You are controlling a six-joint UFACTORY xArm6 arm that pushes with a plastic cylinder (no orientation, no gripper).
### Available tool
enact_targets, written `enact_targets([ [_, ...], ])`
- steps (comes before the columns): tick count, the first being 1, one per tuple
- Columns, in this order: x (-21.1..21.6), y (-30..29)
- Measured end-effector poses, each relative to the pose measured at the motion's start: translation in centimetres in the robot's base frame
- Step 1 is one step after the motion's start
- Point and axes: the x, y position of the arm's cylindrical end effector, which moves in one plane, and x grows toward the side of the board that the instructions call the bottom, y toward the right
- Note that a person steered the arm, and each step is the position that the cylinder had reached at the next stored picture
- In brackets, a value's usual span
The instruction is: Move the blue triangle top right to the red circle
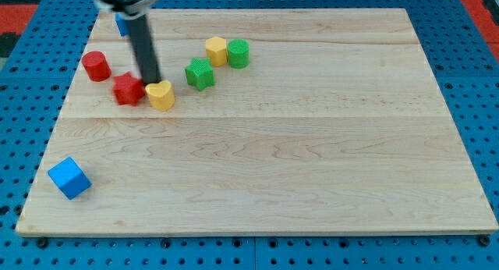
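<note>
Tip [150, 84] sits bare, grasping nothing, wedged between the red star block [128, 90] and yellow heart block [161, 95], below-right of the red circle [96, 65]. Your blue triangle [122, 24] lies above-right of that circle, half hidden by the rod. You likely still need to approach it.

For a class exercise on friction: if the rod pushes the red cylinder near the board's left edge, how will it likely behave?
The red cylinder stands on its flat end, so it probably slides rather than rolls. It looks squat, so tipping seems unlikely. My tip sits between the red star and yellow heart.
</note>
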Motion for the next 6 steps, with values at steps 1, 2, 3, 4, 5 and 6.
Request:
enact_targets([
  [1, -5.3, -0.2],
  [2, -9.8, -1.9],
  [3, -10.9, -5.4],
  [4, -17.6, -7.4],
  [5, -18.3, -1.0],
  [6, -12.5, 5.7],
])
